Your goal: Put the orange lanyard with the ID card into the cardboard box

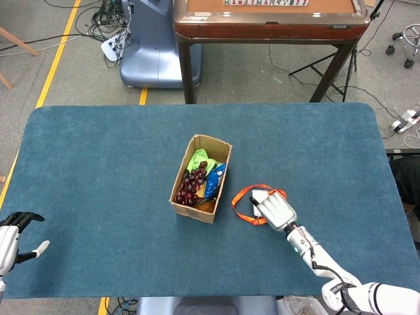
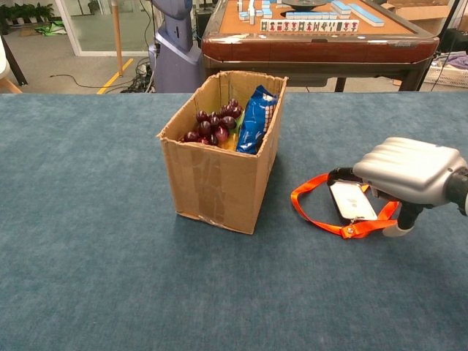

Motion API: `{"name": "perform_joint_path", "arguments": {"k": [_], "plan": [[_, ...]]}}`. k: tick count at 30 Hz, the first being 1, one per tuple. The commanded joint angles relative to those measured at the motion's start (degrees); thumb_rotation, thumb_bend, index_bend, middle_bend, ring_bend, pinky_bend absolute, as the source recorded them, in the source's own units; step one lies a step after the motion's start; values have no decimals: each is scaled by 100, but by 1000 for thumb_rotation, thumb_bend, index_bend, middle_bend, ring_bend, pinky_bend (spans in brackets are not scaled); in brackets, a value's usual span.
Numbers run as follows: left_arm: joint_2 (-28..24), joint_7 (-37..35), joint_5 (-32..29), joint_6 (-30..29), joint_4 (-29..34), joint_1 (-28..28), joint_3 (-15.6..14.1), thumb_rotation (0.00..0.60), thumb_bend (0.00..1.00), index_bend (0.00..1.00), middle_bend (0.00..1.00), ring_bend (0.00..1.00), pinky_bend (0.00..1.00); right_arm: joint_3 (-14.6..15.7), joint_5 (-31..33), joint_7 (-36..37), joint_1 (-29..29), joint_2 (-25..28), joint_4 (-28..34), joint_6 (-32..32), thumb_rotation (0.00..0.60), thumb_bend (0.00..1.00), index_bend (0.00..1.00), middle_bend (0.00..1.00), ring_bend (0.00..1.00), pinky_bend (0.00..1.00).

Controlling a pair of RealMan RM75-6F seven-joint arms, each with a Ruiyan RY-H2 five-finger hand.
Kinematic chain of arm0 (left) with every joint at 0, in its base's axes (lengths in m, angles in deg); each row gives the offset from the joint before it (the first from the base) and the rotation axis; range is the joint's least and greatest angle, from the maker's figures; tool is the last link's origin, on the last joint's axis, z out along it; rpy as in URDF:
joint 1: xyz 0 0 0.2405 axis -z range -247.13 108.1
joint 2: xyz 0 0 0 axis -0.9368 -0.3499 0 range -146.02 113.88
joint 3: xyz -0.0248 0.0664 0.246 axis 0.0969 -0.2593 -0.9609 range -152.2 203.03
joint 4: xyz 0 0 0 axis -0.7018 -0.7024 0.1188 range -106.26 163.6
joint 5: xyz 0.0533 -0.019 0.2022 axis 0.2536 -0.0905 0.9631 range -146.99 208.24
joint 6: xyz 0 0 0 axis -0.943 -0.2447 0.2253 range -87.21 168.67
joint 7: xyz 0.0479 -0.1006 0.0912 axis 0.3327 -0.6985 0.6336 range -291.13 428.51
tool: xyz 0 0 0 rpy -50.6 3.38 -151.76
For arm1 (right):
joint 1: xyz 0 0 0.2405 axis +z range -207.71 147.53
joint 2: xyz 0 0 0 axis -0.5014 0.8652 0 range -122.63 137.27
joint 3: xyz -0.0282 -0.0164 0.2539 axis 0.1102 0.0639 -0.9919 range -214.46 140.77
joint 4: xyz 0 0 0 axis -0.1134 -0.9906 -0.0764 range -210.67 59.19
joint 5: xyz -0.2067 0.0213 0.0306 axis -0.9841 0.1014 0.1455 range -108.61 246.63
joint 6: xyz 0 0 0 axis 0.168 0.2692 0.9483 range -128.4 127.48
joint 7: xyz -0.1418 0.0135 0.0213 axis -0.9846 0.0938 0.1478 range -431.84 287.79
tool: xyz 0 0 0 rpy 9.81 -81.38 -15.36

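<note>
Room behind the work table

Blue felt table [image 1: 98,170]; grey floor with yellow tape line [image 1: 58,56]; wood-framed mahjong table [image 1: 270,23] with tiles; blue-grey machine base [image 1: 149,49]; tangled cables [image 1: 105,23]; glass door, potted plants [image 2: 29,13].

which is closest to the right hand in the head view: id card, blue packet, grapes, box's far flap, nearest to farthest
From the right hand:
1. ID card, right under its fingertips, inside the lanyard loop.
2. Blue packet, on the side of the box nearest the hand.
3. Grapes, further left in the box.
4. Far flap, at the box's back end. It runs close to the grapes, so that order is less sure.
</note>
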Motion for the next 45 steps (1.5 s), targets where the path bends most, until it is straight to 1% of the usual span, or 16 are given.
{"name": "perform_joint_path", "arguments": {"k": [1,9,18,20,26,29,37,45], "plan": [[-6,-9,5,-4,2,-5,0,600,161,398,385,281,423,25,97,-62,63,-55,-47,-32,600,0,193,987,1000,998],[-30,-60,-6,-13,9,-16,16,600,161,398,385,281,423,100,362,-206,232,-227,-190,-82,600,0,195,987,1000,998],[-44,-91,6,-6,16,-21,15,600,161,398,385,281,423,163,594,-276,377,-345,-256,-73,600,2,233,987,1000,998],[-46,-88,6,-6,18,-23,14,600,161,398,385,281,423,172,639,-290,404,-359,-254,-65,600,21,247,987,1000,998],[-46,-73,22,-11,26,-25,12,600,161,398,385,281,423,201,801,-314,484,-373,-218,-51,600,129,283,987,1000,998],[-47,-68,23,-13,29,-29,11,600,161,398,385,281,423,218,849,-298,508,-332,-163,-18,600,153,287,988,1000,998],[-40,-44,32,2,29,-26,6,600,161,398,385,281,423,261,948,-289,564,-205,-13,89,600,160,288,988,1000,998],[-36,-42,24,4,29,-28,9,600,161,398,385,281,423,295,1146,-335,669,-252,-77,66,600,161,288,987,1000,998]]}}
